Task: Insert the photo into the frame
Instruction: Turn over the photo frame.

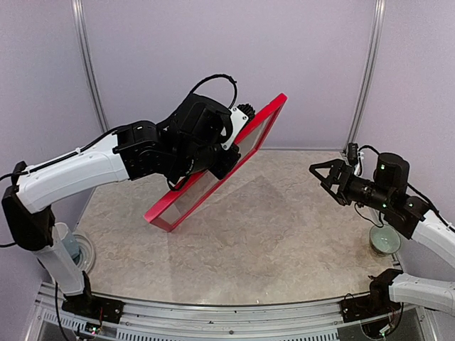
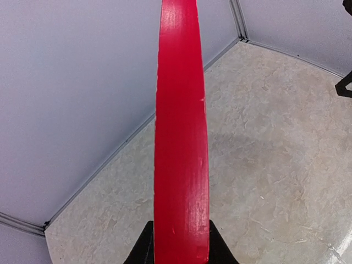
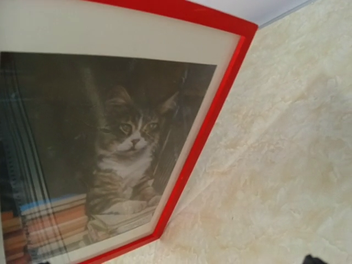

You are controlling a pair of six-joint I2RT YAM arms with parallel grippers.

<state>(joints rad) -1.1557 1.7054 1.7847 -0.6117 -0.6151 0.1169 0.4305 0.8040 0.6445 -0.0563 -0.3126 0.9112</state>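
Right wrist alone shows photo (image 3: 121, 159) inside frame (image 3: 203, 137); left fingers (image 2: 144, 248) grip frame.

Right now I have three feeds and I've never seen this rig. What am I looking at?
Two robot arms stand at the near edge of a table. The overhead view looks down from behind them; the other two come from a camera on each wrist. The left hand grips one bar of the red frame, holding it tilted, lower corner at the table; its camera sees that bar edge-on. The right hand is open and empty in the air. Its camera faces the frame's front, where the cat photo already sits inside a white mat.
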